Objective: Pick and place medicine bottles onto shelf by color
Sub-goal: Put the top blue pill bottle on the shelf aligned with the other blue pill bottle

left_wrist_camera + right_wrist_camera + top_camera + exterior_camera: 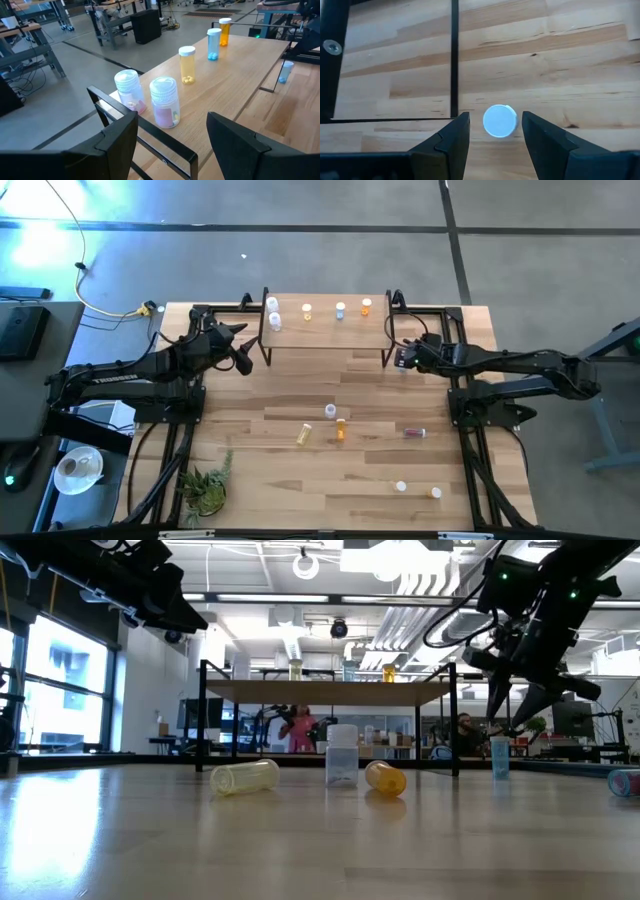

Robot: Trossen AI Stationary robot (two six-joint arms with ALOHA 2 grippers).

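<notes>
Right tool [492,131] spread, hanging straight above small bluish white-capped pill bottle [500,120]; white cap sits between the two dark fingers [447,137], not pinched yet. Bottle upright on light-wood bench [300,390], long axis vertical, just outside right-hand black leg of the shelf [328,330], a low light-wood board on thin black metal legs. Likely next: straight drop, close on cap or body, lift onto shelf beside the other bluish bottle [214,44].

Left tool [170,145] spread too, empty, at the shelf's left end, facing two clear white-capped bottles [164,101] standing side by side. Further along the board: pale yellow bottle [187,64], the bluish one, amber-orange one [225,31], all upright.

Right arm clearly nearer the target; left arm across the shelf from it.

Loose on bench: upright clear bottle [342,754], pale yellow one on its side [244,777], amber one on its side [385,778], more near bench's right front.

Writing: white lettering on left arm in high view, too small to read. Bottle labels not readable.
</notes>
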